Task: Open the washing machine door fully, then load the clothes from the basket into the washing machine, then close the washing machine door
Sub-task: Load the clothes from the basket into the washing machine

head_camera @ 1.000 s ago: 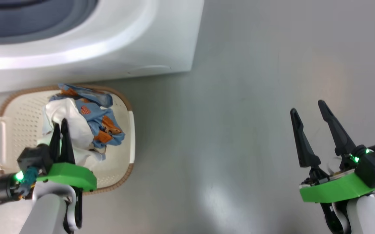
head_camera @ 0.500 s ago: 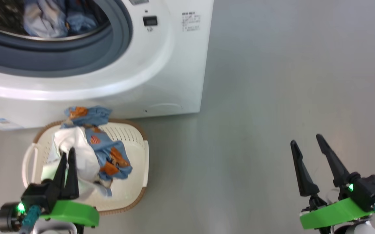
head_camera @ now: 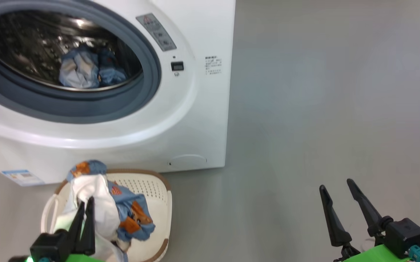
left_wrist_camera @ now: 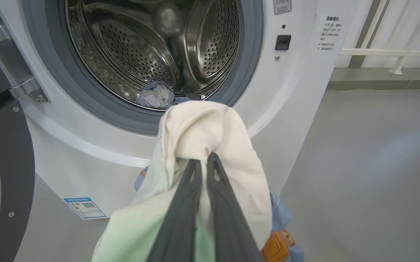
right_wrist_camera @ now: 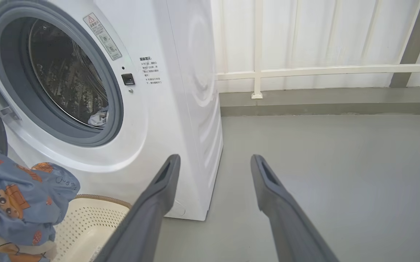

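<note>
Right fingers apart over grey floor.

Seeing one washing machine, one door, one basket. Two clothes bundles are showing: drum bundle, basket bundle. Two grippers are showing too: left gripper, right gripper.

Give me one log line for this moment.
phase: loading | door: open | left gripper: shut on white garment over basket | right gripper: open, empty | drum: blue clothes inside
</note>
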Motion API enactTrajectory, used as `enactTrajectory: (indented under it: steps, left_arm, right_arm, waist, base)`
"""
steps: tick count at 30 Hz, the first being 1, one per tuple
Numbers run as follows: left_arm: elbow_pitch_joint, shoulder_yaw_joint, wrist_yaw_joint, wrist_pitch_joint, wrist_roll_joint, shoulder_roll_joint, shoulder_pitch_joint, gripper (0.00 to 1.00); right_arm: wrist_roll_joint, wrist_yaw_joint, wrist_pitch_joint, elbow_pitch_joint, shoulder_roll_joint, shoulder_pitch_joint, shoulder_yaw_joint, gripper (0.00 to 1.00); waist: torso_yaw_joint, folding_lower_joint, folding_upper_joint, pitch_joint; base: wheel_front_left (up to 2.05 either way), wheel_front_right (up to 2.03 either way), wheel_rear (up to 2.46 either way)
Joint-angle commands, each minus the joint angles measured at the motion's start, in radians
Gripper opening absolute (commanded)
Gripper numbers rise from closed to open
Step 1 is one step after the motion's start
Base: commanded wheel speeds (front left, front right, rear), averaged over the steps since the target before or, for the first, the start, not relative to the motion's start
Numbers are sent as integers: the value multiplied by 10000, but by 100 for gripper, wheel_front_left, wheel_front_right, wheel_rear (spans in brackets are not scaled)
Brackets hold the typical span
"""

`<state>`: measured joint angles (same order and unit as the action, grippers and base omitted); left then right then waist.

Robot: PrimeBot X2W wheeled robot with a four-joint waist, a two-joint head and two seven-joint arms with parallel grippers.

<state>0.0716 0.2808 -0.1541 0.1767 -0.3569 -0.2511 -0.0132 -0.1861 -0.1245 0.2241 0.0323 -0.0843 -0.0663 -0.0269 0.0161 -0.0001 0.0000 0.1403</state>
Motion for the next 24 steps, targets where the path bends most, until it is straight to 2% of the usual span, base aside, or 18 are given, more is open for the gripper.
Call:
enactTrajectory:
  steps: [1, 11, 24]
  left_arm:
    - [-445, -326, -40, -52, -93, -272, 22, 0]
    - [-790, -320, -116, -204, -229, -391, 506, 0]
    - [-931, -311, -150, -213, -372, -448, 585, 0]
  right_arm:
    - [37, -62, -33, 277, 4, -68, -324, 100]
    - [90, -62, -186, 444, 108, -414, -300, 100]
    - [137, -62, -235, 583, 195, -532, -234, 100]
  waist:
    - [-88, 1, 0, -615]
    - [-160, 1, 0, -1038]
    - [-138, 1, 0, -1047]
  base:
    - [0, 0, 0]
    - [0, 0, 0]
    - [0, 0, 0]
